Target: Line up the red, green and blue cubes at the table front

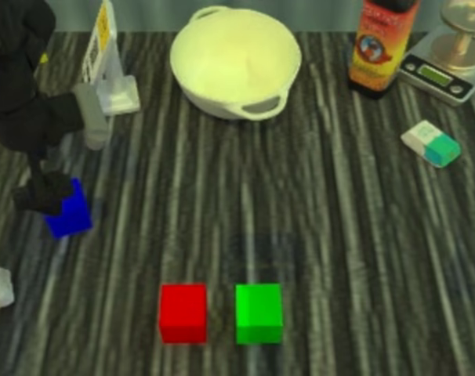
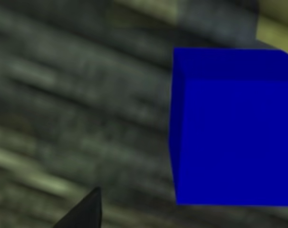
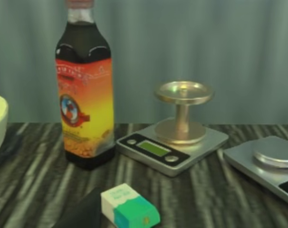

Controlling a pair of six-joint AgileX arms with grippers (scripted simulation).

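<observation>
Striped dark wood-grain table (image 1: 339,258), with red cube (image 1: 183,312) and green cube (image 1: 259,312) side by side at the front.

My left gripper (image 1: 43,196) sits at the left edge over the blue cube (image 1: 70,211); I cannot tell whether my fingers grip it. It looks light, rigid and glossy, likely slippery, so I would squeeze two opposite flat faces. My right arm is out of view.

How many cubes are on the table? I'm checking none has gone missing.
3. The red cube and green cube sit side by side, apart, at the table front. The blue cube lies at the left, under the left gripper.
</observation>
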